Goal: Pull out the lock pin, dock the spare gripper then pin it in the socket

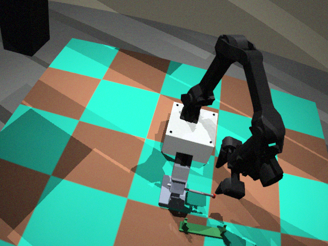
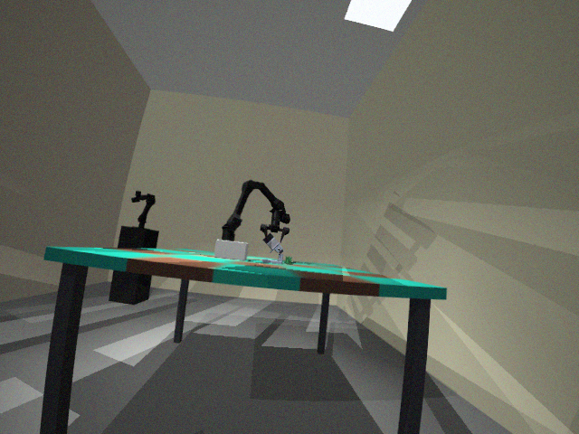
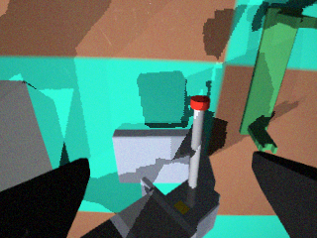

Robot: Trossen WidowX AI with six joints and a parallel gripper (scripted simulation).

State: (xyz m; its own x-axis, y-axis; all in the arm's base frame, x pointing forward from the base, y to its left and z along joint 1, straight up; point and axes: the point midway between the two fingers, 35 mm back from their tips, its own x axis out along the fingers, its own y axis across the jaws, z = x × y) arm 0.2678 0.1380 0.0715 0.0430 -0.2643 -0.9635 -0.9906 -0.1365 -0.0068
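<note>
Blk pincer (image 1: 217, 180) (image 2: 273, 239) (image 3: 170, 163) x1, open, pin (image 1: 200, 192) (image 3: 197, 131) x1

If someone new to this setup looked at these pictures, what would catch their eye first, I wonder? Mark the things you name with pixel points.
Most likely the checkered turquoise and brown tabletop (image 1: 124, 105) (image 2: 173, 266), with the black arm (image 1: 258, 84) (image 2: 241, 201) arching over it from a white block (image 1: 190, 148) (image 2: 231, 249). Next, the red-tipped pin (image 1: 200, 192) (image 3: 197, 129) poking sideways out of the grey mount, beside the wide-open pincer (image 1: 219, 179) (image 2: 274, 239) (image 3: 170, 163). Then the bright green rack (image 1: 202, 229) (image 3: 269, 74) lying near the mount.

Pincer (image 1: 222, 178) (image 2: 274, 234) (image 3: 170, 163) spread wide, arm (image 1: 261, 89) (image 2: 252, 186) arched
</note>
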